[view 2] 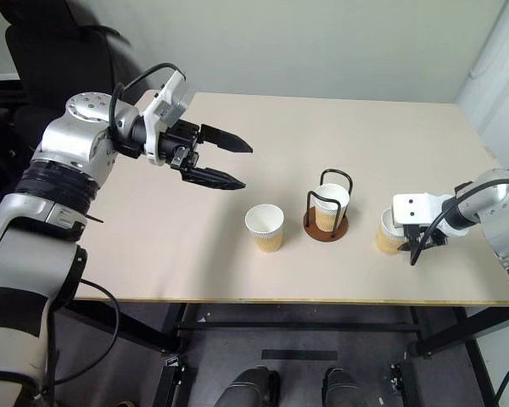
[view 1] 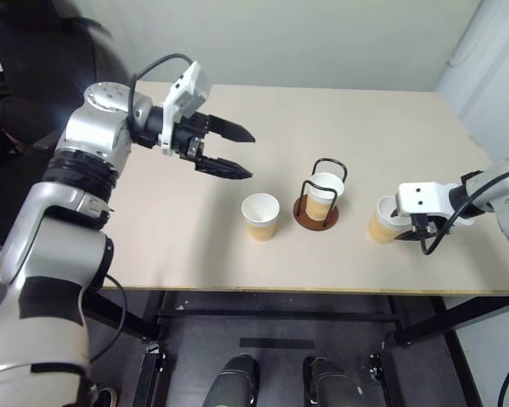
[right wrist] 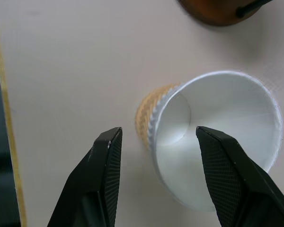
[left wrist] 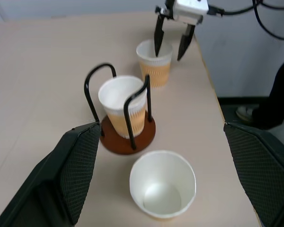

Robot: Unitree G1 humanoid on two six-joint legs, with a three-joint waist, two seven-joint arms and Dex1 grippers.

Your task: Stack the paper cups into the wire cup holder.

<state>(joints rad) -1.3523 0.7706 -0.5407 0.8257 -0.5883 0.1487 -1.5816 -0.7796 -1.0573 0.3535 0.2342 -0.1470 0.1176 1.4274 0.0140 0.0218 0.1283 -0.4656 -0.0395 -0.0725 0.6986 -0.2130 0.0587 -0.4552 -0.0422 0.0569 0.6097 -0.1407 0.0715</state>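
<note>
Three paper cups stand upright on the table. One cup (view 1: 326, 188) sits inside the wire cup holder (view 1: 316, 218), whose black loops rise from a reddish-brown base. A second cup (view 1: 260, 215) stands free just left of the holder. The third cup (view 1: 379, 225) is to the holder's right. My right gripper (right wrist: 158, 132) points down over it, open, straddling its rim: one finger outside the wall, the other above the white inside, neither touching. My left gripper (view 1: 251, 155) hovers open and empty above the table, left of the cups and pointing toward them.
The light table's front edge (view 1: 237, 289) runs close below the cups, and its right edge (view 1: 483, 144) lies well beyond the third cup. A black chair (view 1: 34, 51) stands behind the table's left corner.
</note>
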